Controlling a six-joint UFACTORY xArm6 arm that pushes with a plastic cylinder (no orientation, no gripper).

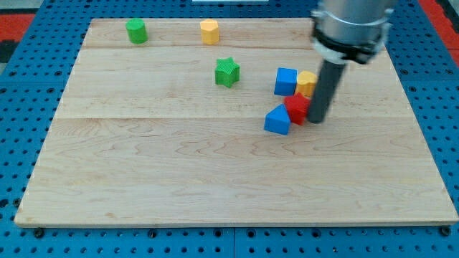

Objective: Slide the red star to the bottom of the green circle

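Risk: the red star [296, 109] is wedged between the blue triangular block [277, 120], blue cube [285, 81] and a yellow block [306, 83]; neighbours may be dragged along. My tip [316, 121] is pressed against its right, apparently touching. No pincer is fitted. The green circle [136, 31] is seen far up-left of the star, on the smooth wooden worktop [179, 172].

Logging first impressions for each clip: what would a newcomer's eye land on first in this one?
First, the dark rod coming down from the view's top right, with my tip right beside the red star block on its right, seemingly touching. That star sits in a tight cluster with a blue cube, a yellow block and a blue triangular block. Far off at the top left of the wooden board stands the green circle block.
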